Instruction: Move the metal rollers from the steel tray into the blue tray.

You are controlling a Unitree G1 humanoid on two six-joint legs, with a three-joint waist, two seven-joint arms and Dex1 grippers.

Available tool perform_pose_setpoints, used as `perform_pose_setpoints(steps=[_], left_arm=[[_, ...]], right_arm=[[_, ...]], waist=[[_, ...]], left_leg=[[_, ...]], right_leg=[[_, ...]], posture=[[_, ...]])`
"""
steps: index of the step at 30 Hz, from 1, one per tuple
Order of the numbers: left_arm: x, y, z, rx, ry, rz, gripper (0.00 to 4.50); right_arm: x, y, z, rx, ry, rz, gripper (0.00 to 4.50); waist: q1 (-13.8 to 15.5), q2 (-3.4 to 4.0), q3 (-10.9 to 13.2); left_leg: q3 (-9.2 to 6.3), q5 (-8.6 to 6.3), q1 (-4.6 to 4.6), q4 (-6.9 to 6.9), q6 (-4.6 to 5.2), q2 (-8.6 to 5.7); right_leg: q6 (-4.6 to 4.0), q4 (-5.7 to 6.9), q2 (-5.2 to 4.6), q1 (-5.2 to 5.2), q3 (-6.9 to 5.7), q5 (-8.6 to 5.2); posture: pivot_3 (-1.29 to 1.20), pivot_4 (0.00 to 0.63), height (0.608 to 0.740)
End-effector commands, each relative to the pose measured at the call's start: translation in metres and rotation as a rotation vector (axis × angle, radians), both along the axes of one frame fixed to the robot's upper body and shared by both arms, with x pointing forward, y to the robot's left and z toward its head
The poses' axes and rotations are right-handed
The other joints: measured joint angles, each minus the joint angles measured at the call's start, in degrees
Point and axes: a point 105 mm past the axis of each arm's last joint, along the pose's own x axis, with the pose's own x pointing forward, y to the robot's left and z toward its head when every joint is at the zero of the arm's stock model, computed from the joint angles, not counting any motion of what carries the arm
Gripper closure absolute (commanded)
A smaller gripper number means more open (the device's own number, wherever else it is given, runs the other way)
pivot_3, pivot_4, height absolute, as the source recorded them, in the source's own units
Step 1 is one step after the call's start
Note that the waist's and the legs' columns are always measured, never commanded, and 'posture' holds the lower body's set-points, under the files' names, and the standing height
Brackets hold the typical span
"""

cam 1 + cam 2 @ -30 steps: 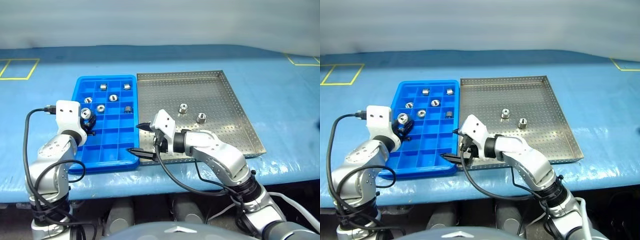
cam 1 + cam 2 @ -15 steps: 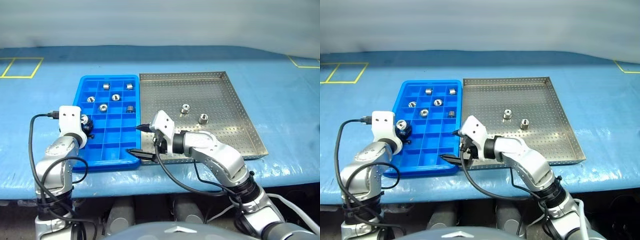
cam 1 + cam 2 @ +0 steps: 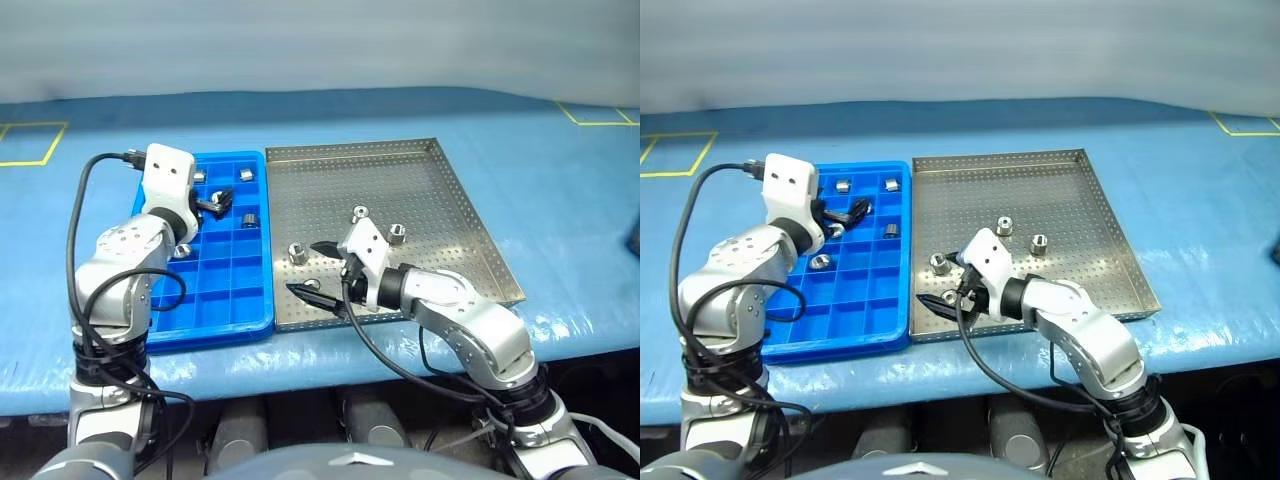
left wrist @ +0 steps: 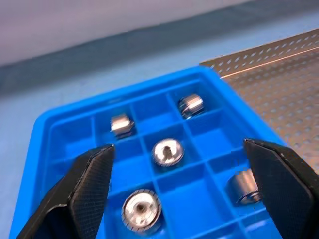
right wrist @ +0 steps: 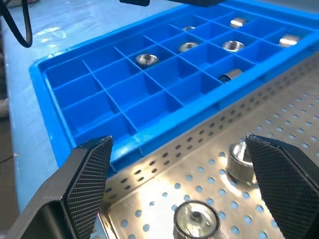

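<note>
The right gripper point(image 3: 320, 268) has its two black fingers spread wide and empty, hovering low over the near left part of the large square perforated steel tray point(image 3: 470, 235). One small shiny silver metal roller point(image 5: 195, 219) lies on the dotted floor between the fingers, and a second point(image 5: 240, 161) sits just beside it, toward the far fingertip. Two more rollers point(image 3: 359, 213) rest further back near the middle of that tray, well apart from the gripper. To the left, touching the steel tray's side, stands the bright blue plastic tray with a grid of small square compartments point(image 3: 225, 320). The left gripper point(image 3: 212, 204) hangs above its far rows, fingers likewise parted and holding nothing. Below it, rollers point(image 4: 168, 152) lie singly in separate compartments, so part of the job looks done. Judging by this, a drop-off on the left is complete and a pick on the right is in hand. The next move likely calls for lowering the right gripper so its fingers straddle the nearest roller alone, then closing squarely; the neighbouring roller could be nudged or caught.
</note>
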Motion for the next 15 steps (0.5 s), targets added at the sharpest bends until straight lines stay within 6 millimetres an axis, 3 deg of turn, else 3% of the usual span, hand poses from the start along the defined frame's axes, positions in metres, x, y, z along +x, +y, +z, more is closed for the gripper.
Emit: perform_pose_setpoints(steps=[1,9,15], left_arm=[[-0.001,0.011,-0.009,-0.001,0.044,0.051,0.02],[-0.007,0.001,0.002,-0.063,-0.017,-0.014,0.02],[-0.013,0.012,0.01,-0.077,-0.025,0.011,0.02]], right_arm=[[-0.002,-0.004,0.015,0.027,-0.058,-0.027,0.0],[-0.002,-0.006,0.014,0.026,-0.048,-0.036,0.0],[-0.002,-0.001,0.015,0.035,-0.045,-0.017,0.0]], waist=[[-0.97,0.0,0.0],[-1.55,0.0,0.01],[-1.49,0.0,0.01]], left_leg=[[0.0,0.0,-0.02,0.0,0.0,0.01],[-0.01,0.0,-0.02,0.05,0.0,0.0],[-0.01,0.0,-0.02,0.03,0.0,0.0]], right_leg=[[0.0,0.01,0.01,-0.02,0.0,0.0],[0.01,0.02,0.0,-0.01,0.01,0.0],[0.01,0.01,0.01,-0.01,0.01,0.0]], posture=[[-0.13,0.15,0.74],[-0.1,0.15,0.74],[-0.08,0.15,0.74]])
